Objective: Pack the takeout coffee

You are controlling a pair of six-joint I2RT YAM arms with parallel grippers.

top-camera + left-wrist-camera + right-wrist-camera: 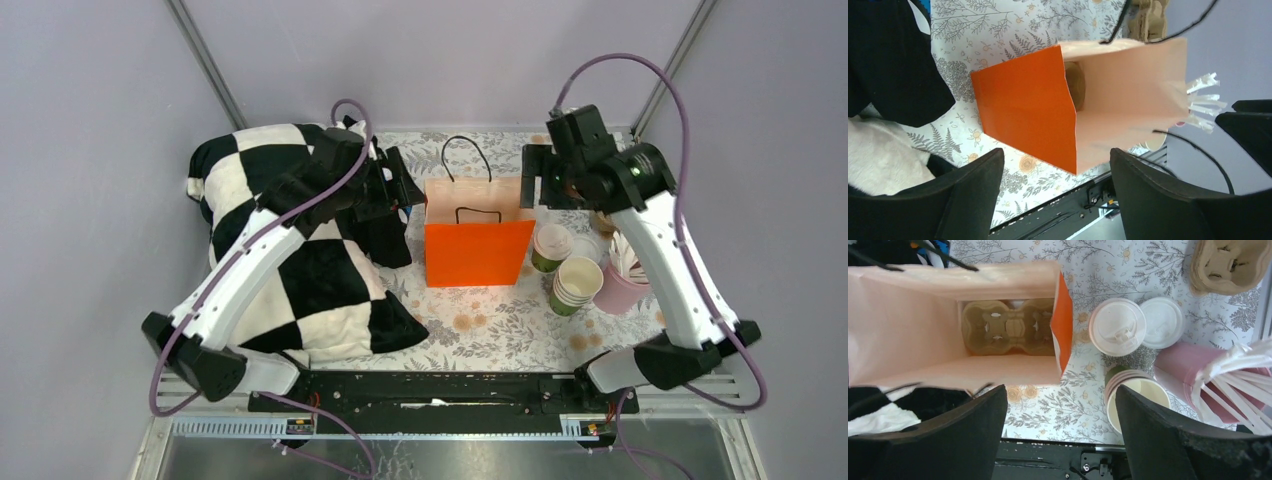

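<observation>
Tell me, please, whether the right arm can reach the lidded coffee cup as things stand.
Probably yes. The right gripper hangs above with jaws open, and the lidded cup stands uncovered just right of the orange bag. The stacked cups and a loose lid crowd it closely, though.

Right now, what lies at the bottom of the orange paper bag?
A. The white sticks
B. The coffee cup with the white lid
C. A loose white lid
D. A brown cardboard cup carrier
D: the right wrist view looks down into the open orange bag and shows a cardboard cup carrier on its floor, while the lidded coffee cup stands outside on the table beside the bag.
</observation>
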